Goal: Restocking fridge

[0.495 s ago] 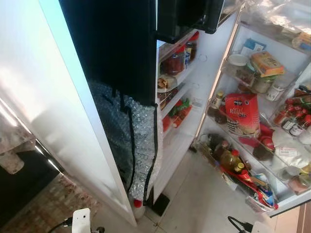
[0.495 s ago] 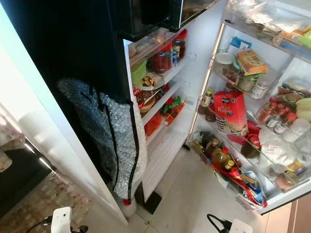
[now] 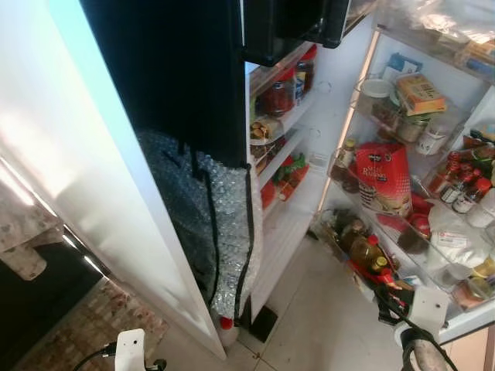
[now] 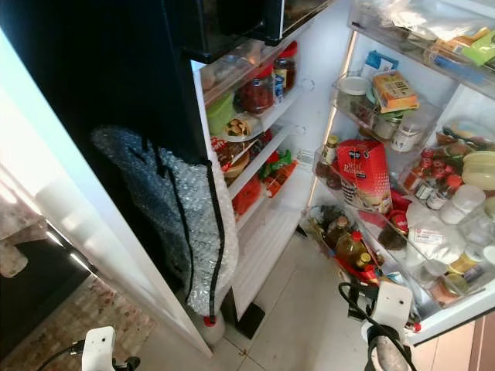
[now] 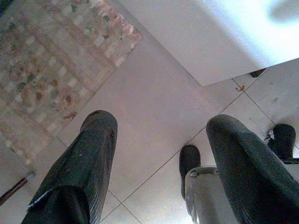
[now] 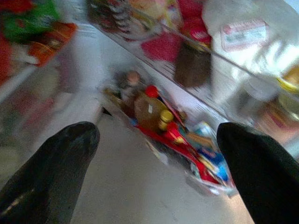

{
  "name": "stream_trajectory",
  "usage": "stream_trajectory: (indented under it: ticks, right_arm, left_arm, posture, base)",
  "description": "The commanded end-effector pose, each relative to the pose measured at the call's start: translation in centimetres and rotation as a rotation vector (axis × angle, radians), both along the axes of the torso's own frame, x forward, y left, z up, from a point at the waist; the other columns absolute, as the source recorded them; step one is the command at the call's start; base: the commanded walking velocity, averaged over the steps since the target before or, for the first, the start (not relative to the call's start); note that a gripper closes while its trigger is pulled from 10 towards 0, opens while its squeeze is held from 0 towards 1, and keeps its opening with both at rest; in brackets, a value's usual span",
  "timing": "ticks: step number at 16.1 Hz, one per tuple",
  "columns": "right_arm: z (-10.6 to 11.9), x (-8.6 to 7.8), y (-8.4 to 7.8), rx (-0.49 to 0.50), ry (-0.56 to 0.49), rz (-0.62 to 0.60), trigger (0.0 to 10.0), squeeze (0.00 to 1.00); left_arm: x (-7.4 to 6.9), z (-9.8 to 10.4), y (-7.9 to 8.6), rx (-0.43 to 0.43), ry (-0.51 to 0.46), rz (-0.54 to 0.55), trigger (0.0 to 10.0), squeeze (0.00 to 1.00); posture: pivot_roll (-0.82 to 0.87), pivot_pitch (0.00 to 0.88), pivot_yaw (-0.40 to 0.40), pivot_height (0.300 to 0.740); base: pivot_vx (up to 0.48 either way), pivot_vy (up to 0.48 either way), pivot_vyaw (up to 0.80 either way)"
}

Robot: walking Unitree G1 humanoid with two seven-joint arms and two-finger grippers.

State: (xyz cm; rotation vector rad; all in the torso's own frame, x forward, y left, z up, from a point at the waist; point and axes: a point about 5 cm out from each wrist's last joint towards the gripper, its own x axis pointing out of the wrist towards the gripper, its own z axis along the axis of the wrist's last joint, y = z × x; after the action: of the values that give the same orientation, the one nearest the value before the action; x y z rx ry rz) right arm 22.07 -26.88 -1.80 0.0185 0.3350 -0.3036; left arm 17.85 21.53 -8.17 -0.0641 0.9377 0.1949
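Fridge [image 3: 309, 193] open, door shelves [image 4: 402, 255] packed: red bag [image 4: 363, 174], oil bottle [image 6: 147, 109], jars. R pincer [image 6: 154, 163] released, empty, aimed at the lowest door shelf. L pincer [image 5: 161, 154] released too, idle over floor tiles [image 5: 154, 93] near the rug [image 5: 46, 70]. My read: I've nothing in hand, so find stock first; keep R arm [image 4: 387, 340] off the crowded bottles. Hard to see: R wrist view blurred, labels unreadable; inner shelves [image 3: 282, 131] half hidden by dark panel [image 3: 178, 69]. No restock item seen.
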Motion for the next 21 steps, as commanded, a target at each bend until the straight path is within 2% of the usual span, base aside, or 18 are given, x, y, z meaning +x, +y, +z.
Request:
stream_trajectory:
  ticks: [1,2,3,5,6,7,9,11,12,13,14,15,16,18,21]
  right_arm:
    - [0.2,0.2,-0.2,0.009,-0.013,0.025,10.0,0.00]
    - [2.8,3.3,1.9,0.017,-0.145,0.101,10.0,0.00]
    - [4.3,4.6,3.3,0.001,-0.218,0.169,10.0,0.00]
    - [4.0,4.6,4.6,-0.008,-0.205,0.281,10.0,0.00]
    - [3.1,4.4,5.1,0.002,-0.150,0.302,10.0,0.00]
    - [1.7,3.9,5.2,0.024,-0.052,0.306,10.0,0.00]
    - [-2.1,1.2,5.7,0.038,0.249,0.297,10.0,0.00]
    - [-3.8,-0.5,5.8,0.104,0.353,0.260,10.0,0.00]
    - [-4.9,-2.1,5.5,0.144,0.442,0.179,10.0,0.00]
    - [-6.0,-3.6,5.6,0.143,0.546,0.157,10.0,0.00]
    - [-6.3,-4.3,5.6,0.148,0.578,0.139,10.0,0.00]
    - [-7.0,-5.6,5.4,0.150,0.645,0.077,10.0,0.00]
    - [-7.2,-6.1,5.2,0.149,0.664,0.038,10.0,0.00]
    - [-7.4,-7.0,4.3,0.190,0.646,-0.132,10.0,0.00]
    - [-7.7,-8.0,4.1,0.193,0.680,-0.150,10.0,0.00]
  left_arm:
    - [-0.6,-0.3,-0.1,0.007,0.023,-0.018,10.0,0.00]
    - [-0.7,-0.4,-0.2,0.006,0.023,-0.018,10.0,0.00]
    - [-0.5,-0.3,-0.2,0.006,0.018,-0.015,10.0,0.00]
    - [-0.2,-0.2,-0.4,0.005,0.013,-0.001,10.0,0.00]
    - [-0.1,-0.2,-0.5,0.003,0.011,0.009,10.0,0.00]
    - [-0.1,-0.2,-0.7,-0.001,0.011,0.016,10.0,0.00]
    - [-0.8,-0.6,-1.1,-0.014,0.022,0.044,10.0,0.00]
    - [-1.2,-0.8,-1.3,-0.023,0.025,0.068,10.0,0.00]
    - [-1.8,-1.0,-1.4,-0.025,0.033,0.081,10.0,0.00]
    - [-2.4,-1.3,-1.5,-0.028,0.046,0.093,10.0,0.00]
    - [-2.7,-1.4,-1.6,-0.028,0.053,0.093,10.0,0.00]
    - [-4.7,-1.8,-0.4,-0.020,0.067,0.104,10.0,0.00]
    - [-5.9,-2.0,0.4,-0.013,0.075,0.106,10.0,0.00]
    - [-6.3,-2.0,0.9,-0.005,0.079,0.097,10.0,0.00]
    - [-5.8,-1.8,1.3,0.007,0.065,0.090,10.0,0.00]
  posture:
    - [-0.18,0.012,0.095,0.740]
    - [-0.18,0.004,0.094,0.740]
    - [-0.18,0.000,0.090,0.740]
    - [-0.17,0.000,0.070,0.740]
    - [-0.16,0.000,0.059,0.740]
    - [-0.15,0.000,0.047,0.740]
    - [-0.12,0.000,0.017,0.740]
    - [-0.10,0.000,-0.004,0.740]
    - [-0.09,0.000,-0.014,0.740]
    - [-0.09,0.008,-0.015,0.740]
    - [-0.09,0.012,-0.013,0.740]
    - [-0.09,0.018,-0.005,0.740]
    - [-0.10,0.018,-0.003,0.740]
    - [-0.10,0.030,0.011,0.740]
    - [-0.09,0.037,0.019,0.740]
  base:
    - [0.000,0.000,0.00]
    - [0.000,0.000,0.00]
    - [0.000,0.000,0.00]
    - [0.000,0.000,0.00]
    - [0.000,0.000,0.00]
    - [0.000,0.000,0.00]
    - [0.000,0.000,0.00]
    - [0.000,0.000,0.00]
    - [0.000,0.000,0.00]
    - [0.000,0.000,0.00]
    - [0.000,0.000,0.00]
    - [0.000,0.000,0.00]
    - [0.000,0.000,0.00]
    - [0.000,0.000,0.00]
    - [0.000,0.000,0.00]
